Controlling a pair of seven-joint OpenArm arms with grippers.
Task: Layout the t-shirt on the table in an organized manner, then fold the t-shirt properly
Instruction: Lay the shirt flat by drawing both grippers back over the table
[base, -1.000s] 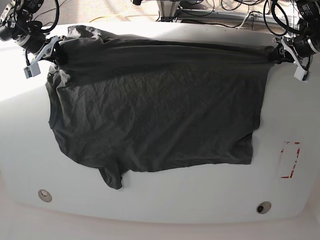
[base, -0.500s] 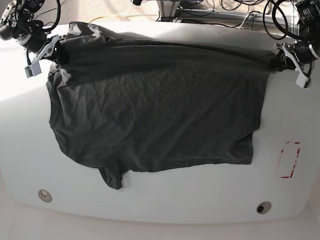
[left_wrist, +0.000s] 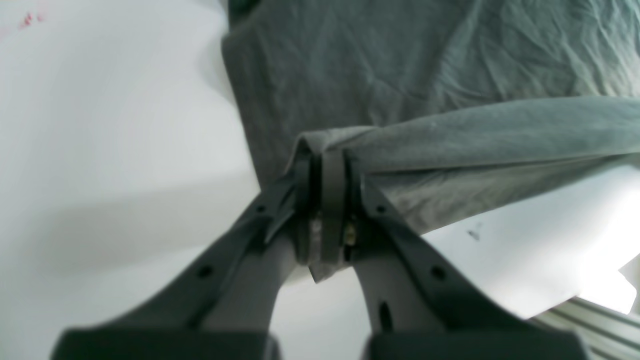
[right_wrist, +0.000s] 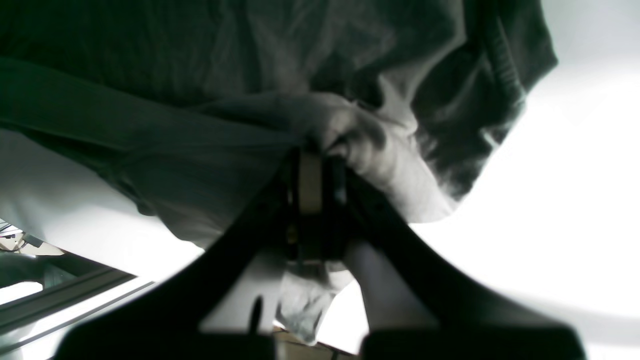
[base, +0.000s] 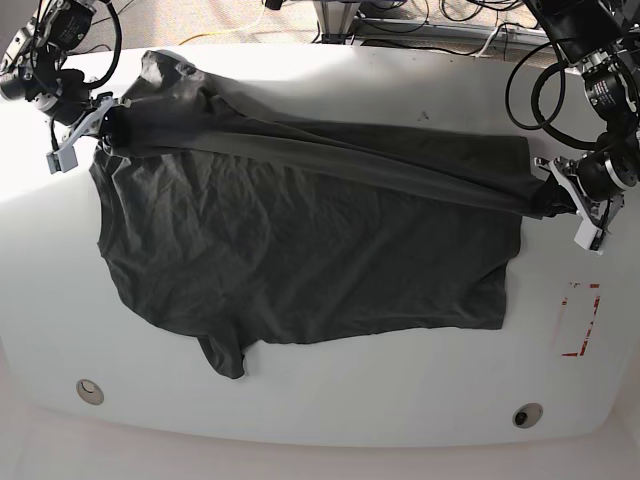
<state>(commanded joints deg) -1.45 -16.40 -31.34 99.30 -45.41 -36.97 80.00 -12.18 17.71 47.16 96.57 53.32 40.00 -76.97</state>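
The dark grey t-shirt (base: 300, 240) lies spread on the white table (base: 330, 400), with its far edge lifted into a taut band running from upper left to mid right. My left gripper (base: 553, 197) is shut on the band's right end, close over the table. In the left wrist view the left gripper (left_wrist: 327, 165) pinches a fold of the t-shirt (left_wrist: 475, 135). My right gripper (base: 106, 122) is shut on the shirt's upper left part. In the right wrist view the right gripper (right_wrist: 312, 160) holds bunched t-shirt (right_wrist: 210, 115) cloth. A sleeve (base: 222, 355) sticks out at the front.
A red dashed rectangle (base: 578, 320) marks the table at the right. Two round grommet holes (base: 90, 390) (base: 526, 414) sit near the front edge. Cables and a metal frame (base: 400, 20) lie beyond the far edge.
My left gripper has moved toward the front along the right side, pulling its end of the shirt's edge with it, so the band now slants. The right gripper has dropped slightly.
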